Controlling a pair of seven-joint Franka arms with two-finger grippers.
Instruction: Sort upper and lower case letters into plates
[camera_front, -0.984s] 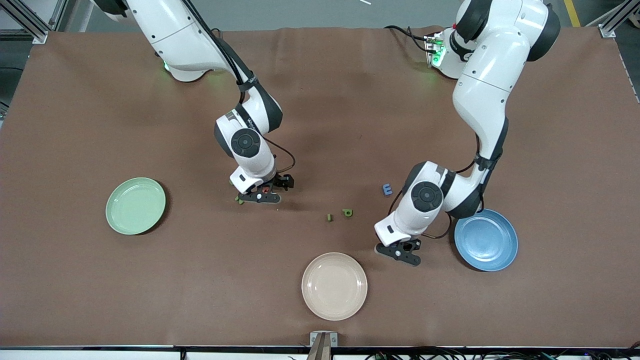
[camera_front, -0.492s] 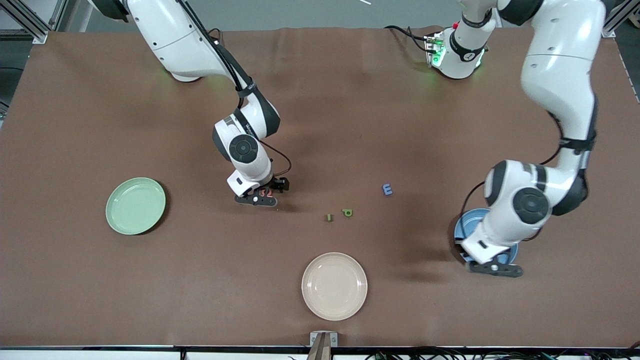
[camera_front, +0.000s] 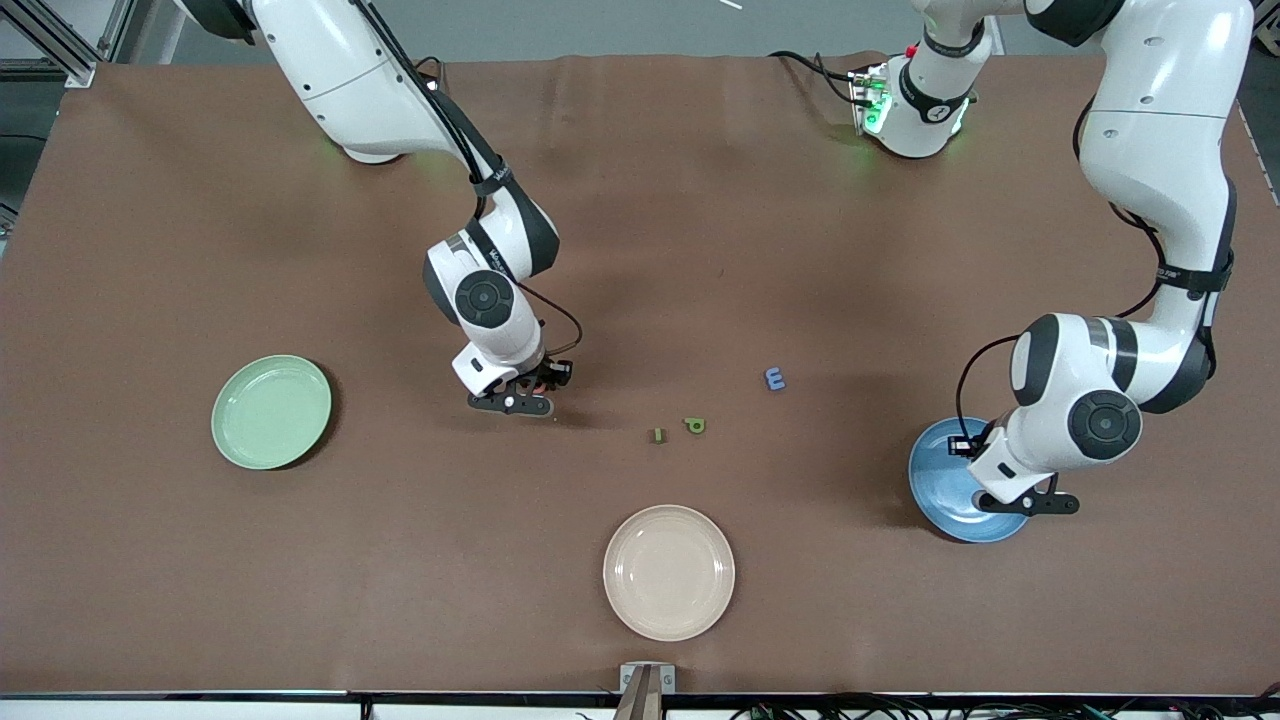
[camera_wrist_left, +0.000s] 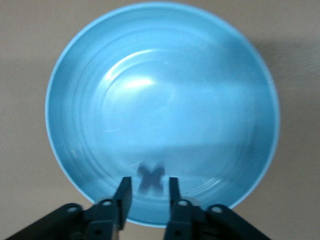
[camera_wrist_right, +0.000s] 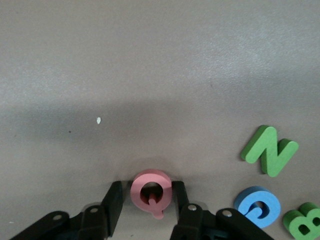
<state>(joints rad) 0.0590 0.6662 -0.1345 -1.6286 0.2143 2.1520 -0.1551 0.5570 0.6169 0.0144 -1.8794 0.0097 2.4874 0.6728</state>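
My left gripper (camera_front: 1025, 503) hangs over the blue plate (camera_front: 940, 490). In the left wrist view its jaws (camera_wrist_left: 148, 192) stand a little apart, and a dark blue x (camera_wrist_left: 150, 178) lies in the blue plate (camera_wrist_left: 75, 100) just off their tips. My right gripper (camera_front: 515, 400) is low at the table's middle. In the right wrist view it (camera_wrist_right: 147, 197) is open around a pink Q (camera_wrist_right: 151, 192) lying flat. A green N (camera_wrist_right: 269, 150), a blue letter (camera_wrist_right: 257, 206) and a green B (camera_wrist_right: 302, 222) lie beside it. The mint plate (camera_front: 271, 411) is toward the right arm's end.
Two small green letters (camera_front: 657, 435) (camera_front: 695, 425) and a blue letter (camera_front: 775, 378) lie mid-table between the arms. A cream plate (camera_front: 668, 571) sits near the table's front edge.
My left arm swung from the table beside the cream plate over to the blue plate. My right gripper shifted slightly and stays low over the pink Q.
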